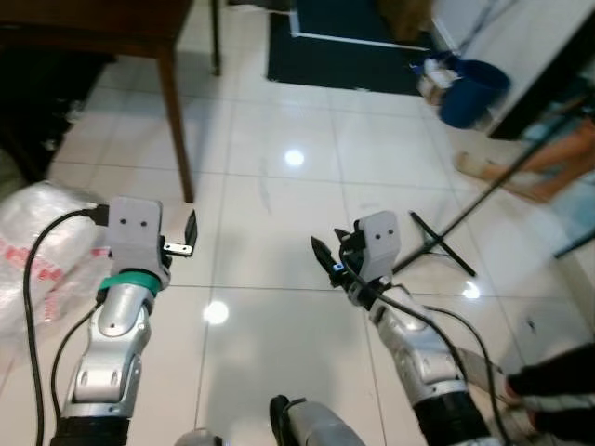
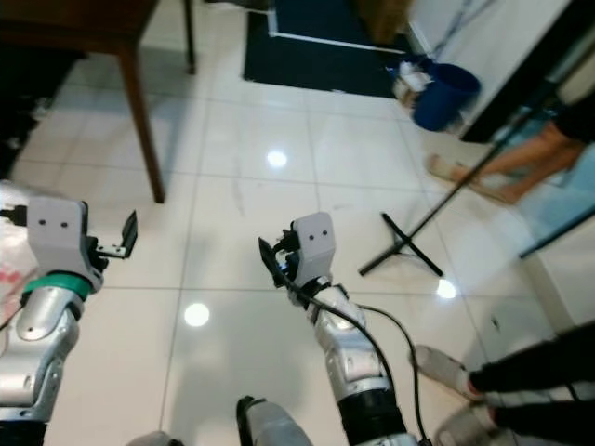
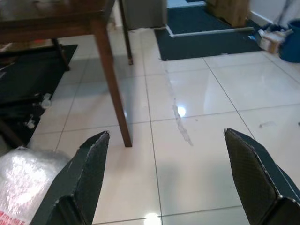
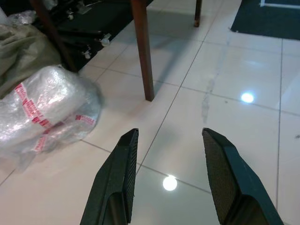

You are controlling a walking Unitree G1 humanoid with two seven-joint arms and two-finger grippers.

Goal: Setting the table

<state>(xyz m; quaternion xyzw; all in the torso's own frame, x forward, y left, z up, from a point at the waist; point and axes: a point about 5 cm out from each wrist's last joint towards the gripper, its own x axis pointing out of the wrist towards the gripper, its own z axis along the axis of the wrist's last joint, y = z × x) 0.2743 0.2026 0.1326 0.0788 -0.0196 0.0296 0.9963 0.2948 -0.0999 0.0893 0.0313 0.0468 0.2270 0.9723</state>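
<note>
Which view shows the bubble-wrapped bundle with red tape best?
Right wrist view: the clear bubble-wrapped bundle with red tape lies on the white tiled floor, cut by the left frame edge. Left eye and left wrist views cut it at the frame edge; right eye view catches a sliver.

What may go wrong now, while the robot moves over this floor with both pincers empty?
1. The stand and its pole rise from the tiles close to the right pincer; the arm or a foot may catch it.
2. A person's feet are near.
3. The table leg stands ahead of the left pincer.
</note>
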